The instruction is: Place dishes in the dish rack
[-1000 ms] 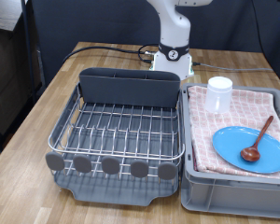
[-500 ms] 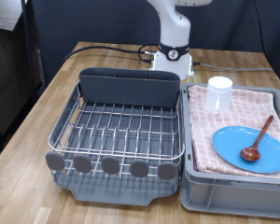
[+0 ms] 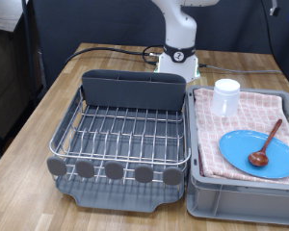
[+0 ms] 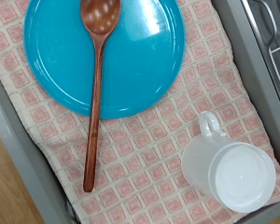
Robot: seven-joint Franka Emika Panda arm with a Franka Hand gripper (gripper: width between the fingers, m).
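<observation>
Dishes all sit on the checked cloth (image 3: pixel 243 123) in the grey bin (image 3: pixel 243 197), right beside the empty dish rack (image 3: pixel 125 130): blue plate (image 3: pixel 257 152) with the wooden spoon (image 3: pixel 266 144) across it, white cup (image 3: pixel 226 97) nearby. Only a fingertip of the claw is visible, in the exterior view, so can't tell how it's set.

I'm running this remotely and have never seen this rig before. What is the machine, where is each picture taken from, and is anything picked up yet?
The machine is a white robot arm bolted at the far end of a wooden table. The exterior view is a fixed camera facing it. The wrist view is a camera on the hand, looking straight down; only a fingertip of the gripper shows, at the exterior view's top right, so nothing is seen held. On the exterior view's left stands the silver wire dish rack on its dark grey tray, with no dishes in it. On the right, a grey plastic bin lined with pink checked cloth holds a round bright-blue plate, a reddish-brown wooden spoon lying partly on it, and a small white cup beside them.
</observation>
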